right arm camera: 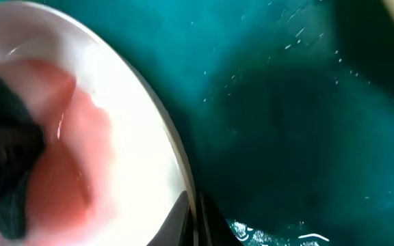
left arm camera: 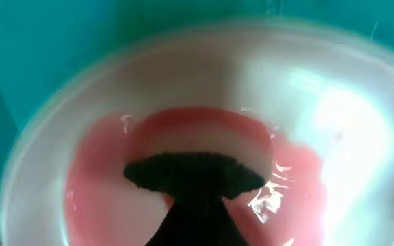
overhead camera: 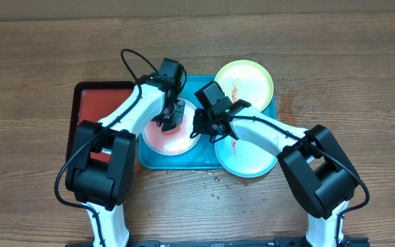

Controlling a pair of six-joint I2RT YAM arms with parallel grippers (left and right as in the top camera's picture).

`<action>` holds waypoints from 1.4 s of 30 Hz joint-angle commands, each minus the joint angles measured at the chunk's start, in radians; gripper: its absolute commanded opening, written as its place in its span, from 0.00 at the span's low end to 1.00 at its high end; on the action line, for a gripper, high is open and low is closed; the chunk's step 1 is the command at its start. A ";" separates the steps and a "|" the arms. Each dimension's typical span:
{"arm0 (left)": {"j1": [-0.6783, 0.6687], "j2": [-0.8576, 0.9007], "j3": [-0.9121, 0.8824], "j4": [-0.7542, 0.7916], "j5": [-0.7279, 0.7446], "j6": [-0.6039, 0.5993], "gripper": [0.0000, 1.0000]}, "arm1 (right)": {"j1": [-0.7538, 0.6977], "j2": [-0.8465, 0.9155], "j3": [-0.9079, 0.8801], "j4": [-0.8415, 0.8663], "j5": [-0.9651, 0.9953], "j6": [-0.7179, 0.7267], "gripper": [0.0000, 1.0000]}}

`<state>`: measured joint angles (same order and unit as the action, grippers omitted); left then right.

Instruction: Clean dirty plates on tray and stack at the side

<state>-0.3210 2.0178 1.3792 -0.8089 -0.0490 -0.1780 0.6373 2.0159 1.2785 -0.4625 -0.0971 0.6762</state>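
The white-rimmed plate (overhead camera: pixel 172 139) lies at the left of the turquoise tray (overhead camera: pixel 184 162), its centre covered in pink watery smear (left arm camera: pixel 101 184). My left gripper (overhead camera: pixel 171 115) is shut on a black scrubbing pad (left arm camera: pixel 193 172) pressed onto that plate's middle. My right gripper (overhead camera: pixel 201 128) is shut on the same plate's right rim (right arm camera: pixel 183 171), one finger (right arm camera: pixel 212 220) on either side of the edge. A yellow-green plate (overhead camera: pixel 252 77) with a red streak sits at the tray's far right. A mint-blue plate (overhead camera: pixel 249 161) with red marks overhangs the near right corner.
A smaller red tray with a black rim (overhead camera: pixel 91 103) lies left of the turquoise one, partly under my left arm. Water drops (overhead camera: pixel 214 182) dot the wooden table in front of the tray, and a wet patch (overhead camera: pixel 297 103) shows to its right.
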 commanded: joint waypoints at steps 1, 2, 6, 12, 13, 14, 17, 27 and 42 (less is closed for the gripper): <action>0.006 0.009 -0.019 -0.119 0.255 -0.026 0.04 | -0.005 0.007 0.017 0.005 0.016 0.005 0.04; 0.006 0.009 -0.019 -0.140 0.312 -0.014 0.04 | -0.005 0.007 0.017 0.005 0.015 0.005 0.04; 0.006 0.009 -0.019 -0.190 0.571 0.157 0.04 | -0.005 0.007 0.017 0.006 0.013 0.005 0.04; 0.006 0.009 -0.019 0.020 0.427 0.138 0.04 | -0.005 0.007 0.017 0.008 0.006 0.005 0.04; 0.006 0.009 -0.019 0.051 0.359 0.111 0.04 | -0.005 0.007 0.017 0.008 0.006 0.005 0.04; 0.006 0.009 -0.019 0.090 0.250 0.063 0.04 | -0.005 0.007 0.017 0.008 0.005 0.005 0.04; 0.008 0.009 -0.019 0.160 -0.014 -0.062 0.04 | -0.005 0.007 0.017 0.005 0.005 0.005 0.04; 0.121 0.009 0.272 -0.140 -0.062 -0.151 0.04 | -0.005 0.007 0.018 -0.002 -0.044 0.005 0.04; 0.198 0.009 0.583 -0.526 0.072 -0.069 0.04 | 0.042 -0.147 0.143 -0.300 0.249 -0.056 0.04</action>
<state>-0.1265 2.0293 1.9446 -1.3304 0.0036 -0.2695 0.6468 1.9739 1.3655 -0.7341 -0.0200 0.6495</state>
